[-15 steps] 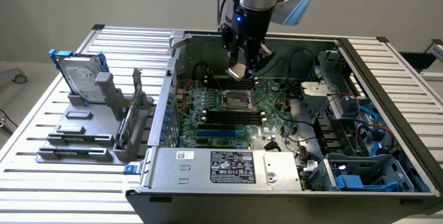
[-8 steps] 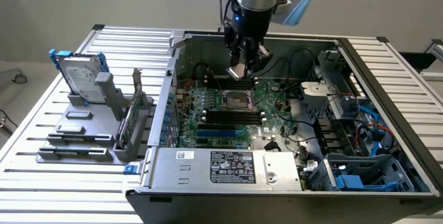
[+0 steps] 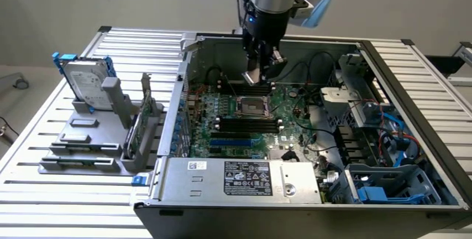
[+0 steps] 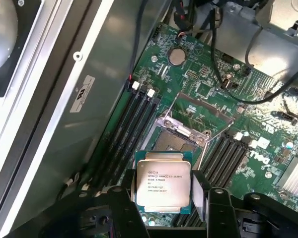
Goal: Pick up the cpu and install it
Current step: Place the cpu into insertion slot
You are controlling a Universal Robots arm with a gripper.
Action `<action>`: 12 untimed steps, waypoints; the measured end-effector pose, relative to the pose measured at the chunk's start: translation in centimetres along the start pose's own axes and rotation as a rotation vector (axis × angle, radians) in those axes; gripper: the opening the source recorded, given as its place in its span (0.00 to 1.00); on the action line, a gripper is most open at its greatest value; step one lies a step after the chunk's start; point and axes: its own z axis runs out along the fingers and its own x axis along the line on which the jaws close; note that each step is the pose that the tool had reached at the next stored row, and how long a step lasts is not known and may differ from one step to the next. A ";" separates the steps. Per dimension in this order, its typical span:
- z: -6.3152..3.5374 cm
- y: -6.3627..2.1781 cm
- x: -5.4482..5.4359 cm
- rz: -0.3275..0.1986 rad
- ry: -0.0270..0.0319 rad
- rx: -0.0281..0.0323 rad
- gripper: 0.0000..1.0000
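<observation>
A robot gripper (image 3: 258, 77) hangs inside an open computer case (image 3: 295, 219), closed on the cpu (image 4: 163, 182). Its black fingers (image 4: 125, 203) press on two opposite edges of the chip. The silvery printed top faces the wrist camera, and a green-teal rim shows around it. From the side, the chip looks tilted in the grip, not flat.

Directly beneath the hand, clear of the chip, sits the square metal-framed socket (image 4: 181, 136). Black memory slots (image 4: 139, 124) run along two sides of it, and all of these sit on the green motherboard (image 4: 208, 89). I cannot tell whether the socket's frame stands fully open.

The chip is lifted and held over the board but not yet seated. As I judge it, doing this step well means bringing the chip level and square to the frame. Its corners should line up before any descent, and it should come down gently, with no sideways slide. The grip on the edges looks slim, so a bump against the frame or the slot latches could skew the chip.

Farther from the hand, loose cables cross the board. Well outside the case, a hard drive (image 3: 85, 81) in a blue bracket stands on the slatted table (image 3: 44, 195).
</observation>
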 end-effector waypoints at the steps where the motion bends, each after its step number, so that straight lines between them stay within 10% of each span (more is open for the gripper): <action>1: 0.05 0.00 0.0 0.018 -0.0002 -0.0014 0.55; 12: 0.82 -0.01 -0.1 0.217 -0.0022 -0.0172 0.55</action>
